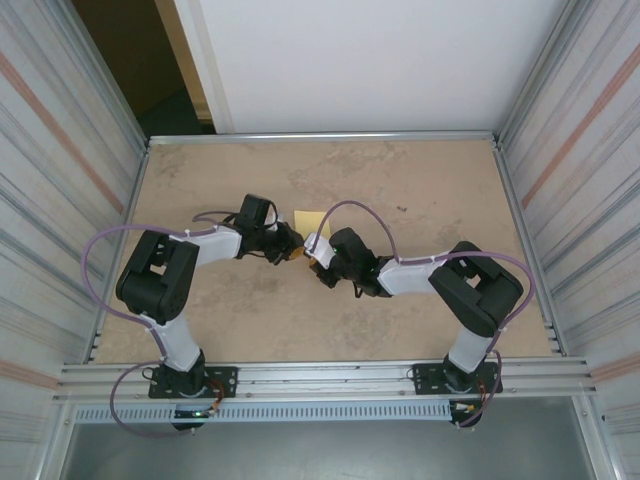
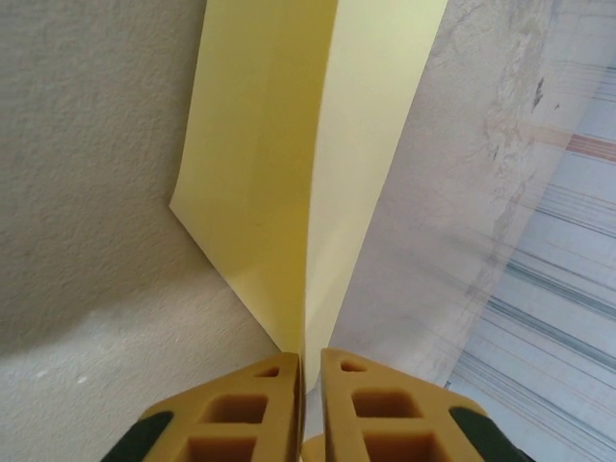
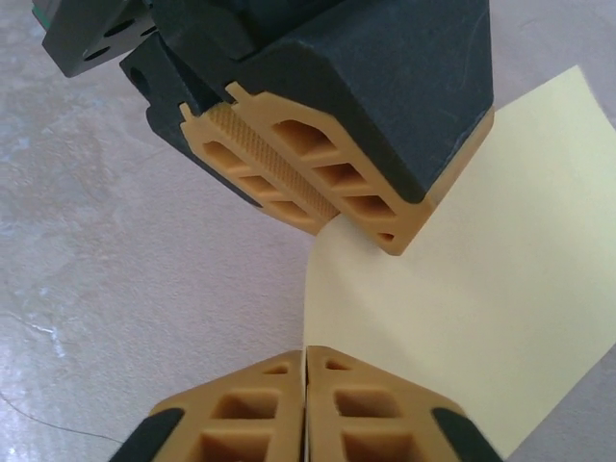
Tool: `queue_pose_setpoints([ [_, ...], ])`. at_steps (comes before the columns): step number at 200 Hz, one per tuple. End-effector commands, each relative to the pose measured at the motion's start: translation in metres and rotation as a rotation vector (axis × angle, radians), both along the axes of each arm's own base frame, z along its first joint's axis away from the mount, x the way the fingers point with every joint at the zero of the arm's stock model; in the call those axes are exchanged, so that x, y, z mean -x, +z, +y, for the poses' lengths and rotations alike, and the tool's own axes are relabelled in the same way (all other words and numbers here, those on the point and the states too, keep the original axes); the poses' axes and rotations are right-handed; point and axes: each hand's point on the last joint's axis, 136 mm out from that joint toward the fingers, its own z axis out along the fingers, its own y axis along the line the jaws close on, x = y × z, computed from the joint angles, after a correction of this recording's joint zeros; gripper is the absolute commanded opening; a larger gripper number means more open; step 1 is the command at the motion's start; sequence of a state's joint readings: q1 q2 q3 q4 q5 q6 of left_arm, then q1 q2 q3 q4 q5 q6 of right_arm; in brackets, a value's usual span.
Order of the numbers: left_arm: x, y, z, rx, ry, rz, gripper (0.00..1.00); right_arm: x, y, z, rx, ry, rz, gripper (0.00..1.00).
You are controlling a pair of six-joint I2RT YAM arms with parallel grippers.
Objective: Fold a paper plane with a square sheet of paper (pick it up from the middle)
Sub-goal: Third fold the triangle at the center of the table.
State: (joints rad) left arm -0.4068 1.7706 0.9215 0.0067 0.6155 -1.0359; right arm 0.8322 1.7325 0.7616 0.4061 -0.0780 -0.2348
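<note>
Pinching: right gripper [image 3: 305, 354], pressed together on the square sheet of paper [image 2: 289, 144].
Paper place: creased, near the table's [image 1: 430, 180] middle, between both grippers.

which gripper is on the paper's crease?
The left gripper: the paper folds along a crease running straight into its jaws. The right gripper is shut on a flat edge instead.

The pale brown bench [image 1: 420, 180] lies free across its far half and along the near middle strip. At the centre the left gripper [image 1: 294, 248] and right gripper [image 1: 320, 255] meet tip to tip at the thin yellow square sheet of paper [image 1: 308, 218], closing that passage. Striped side walls [image 1: 60, 150] hem both flanks.
</note>
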Motion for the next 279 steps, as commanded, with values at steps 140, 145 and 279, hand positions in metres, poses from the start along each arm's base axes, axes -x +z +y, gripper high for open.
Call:
queue_pose_setpoints([
  [140,-0.024,0.002,0.008,-0.232,-0.092,-0.113,0.18,0.044,0.010,0.006,-0.179,0.025,0.496,0.00],
  [145,-0.024,-0.002,0.007,-0.242,-0.102,-0.110,0.17,0.044,0.010,0.006,-0.181,0.020,0.504,0.00],
  [279,-0.015,-0.051,0.006,-0.356,-0.230,0.008,0.08,0.015,-0.002,-0.007,-0.234,-0.172,0.670,0.00],
])
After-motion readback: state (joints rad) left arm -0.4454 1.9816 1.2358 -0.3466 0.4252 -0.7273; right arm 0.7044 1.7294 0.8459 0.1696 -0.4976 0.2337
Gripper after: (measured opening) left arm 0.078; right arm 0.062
